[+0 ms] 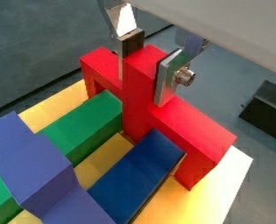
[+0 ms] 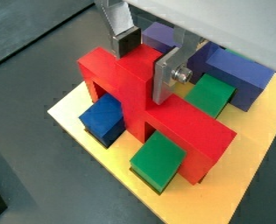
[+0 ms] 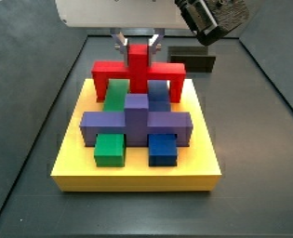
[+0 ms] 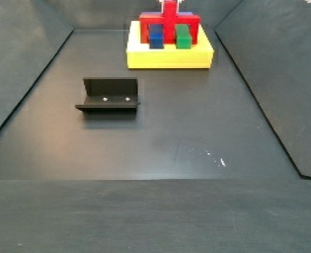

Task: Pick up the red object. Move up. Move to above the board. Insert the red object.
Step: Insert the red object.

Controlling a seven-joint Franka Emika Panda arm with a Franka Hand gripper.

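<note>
The red object (image 1: 187,127) stands upright on the yellow board (image 1: 255,191), its legs down between a green block (image 1: 75,122) and a blue block (image 1: 134,171). It also shows in the other views (image 2: 187,131) (image 3: 139,70) (image 4: 169,20). My gripper (image 1: 148,68) sits over it with the silver fingers pressed on either side of the top of the central post, shut on it. The gripper shows too in the other wrist view (image 2: 146,63) and in a side view (image 3: 139,42). The board (image 3: 136,177) lies at the far end of the floor (image 4: 171,57).
A purple piece (image 3: 136,119) stands on the board in front of the red one, with a green block (image 3: 109,149) and a blue block (image 3: 164,149) under its legs. The dark fixture (image 4: 109,96) stands on the floor away from the board. It (image 3: 193,62) sits behind the board.
</note>
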